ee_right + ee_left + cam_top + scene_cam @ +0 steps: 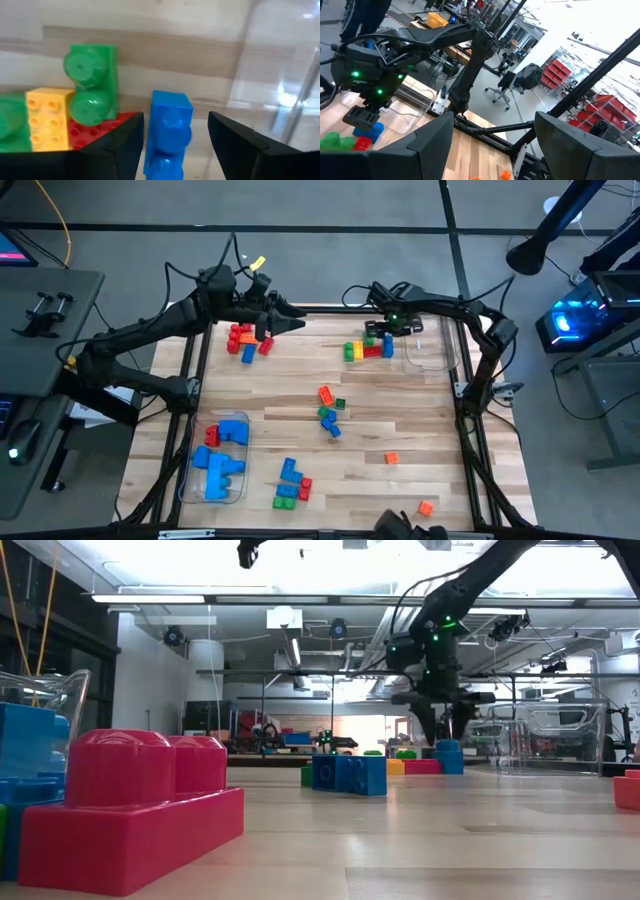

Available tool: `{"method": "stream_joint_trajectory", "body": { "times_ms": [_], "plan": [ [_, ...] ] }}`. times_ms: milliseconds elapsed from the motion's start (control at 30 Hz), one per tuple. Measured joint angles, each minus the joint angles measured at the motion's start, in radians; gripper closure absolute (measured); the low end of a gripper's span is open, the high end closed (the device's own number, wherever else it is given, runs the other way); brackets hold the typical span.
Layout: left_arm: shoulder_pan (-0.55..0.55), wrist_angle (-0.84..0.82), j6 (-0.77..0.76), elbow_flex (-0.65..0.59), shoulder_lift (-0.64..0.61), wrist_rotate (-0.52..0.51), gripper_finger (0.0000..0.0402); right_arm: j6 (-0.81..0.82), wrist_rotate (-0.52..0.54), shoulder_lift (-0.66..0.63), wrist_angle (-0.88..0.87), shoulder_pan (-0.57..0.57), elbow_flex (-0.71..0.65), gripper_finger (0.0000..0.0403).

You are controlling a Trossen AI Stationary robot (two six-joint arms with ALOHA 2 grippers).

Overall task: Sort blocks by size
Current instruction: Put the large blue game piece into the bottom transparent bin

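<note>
My right gripper [385,337] is open at the far right of the table, pointing down over a cluster of green, yellow, red and blue blocks [366,350]. In the right wrist view its fingers stand on either side of an upright blue block [170,130]. In the low view the gripper [447,730] hangs just above that block [449,756], and I cannot tell whether it touches it. My left gripper [290,323] is open and empty, raised above the far left of the table beside red, blue and orange blocks [246,340]. Its wrist view [495,117] looks across at the right arm.
A clear tub [432,352] stands right of the right gripper. Another clear tub [218,462] at the near left holds blue blocks and a red one. Loose blocks lie mid-table [330,415] and near the front [292,485], with orange ones [391,458] at the near right.
</note>
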Motion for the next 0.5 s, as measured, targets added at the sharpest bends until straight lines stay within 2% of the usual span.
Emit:
{"method": "stream_joint_trajectory", "body": {
  "times_ms": [67,367,500],
  "plan": [
    [0.000,-0.001,-0.007,0.000,0.001,0.000,0.0135,-0.013,-0.027,0.013,0.008,0.000,0.000,0.0188],
    [0.000,0.000,-0.029,0.000,0.001,-0.010,0.0135,-0.048,-0.030,0.078,0.021,0.001,0.000,0.0189],
    [0.000,-0.001,-0.029,0.000,0.001,-0.042,0.0135,-0.068,-0.017,0.078,0.020,0.000,0.000,0.0212]
  ]
}}
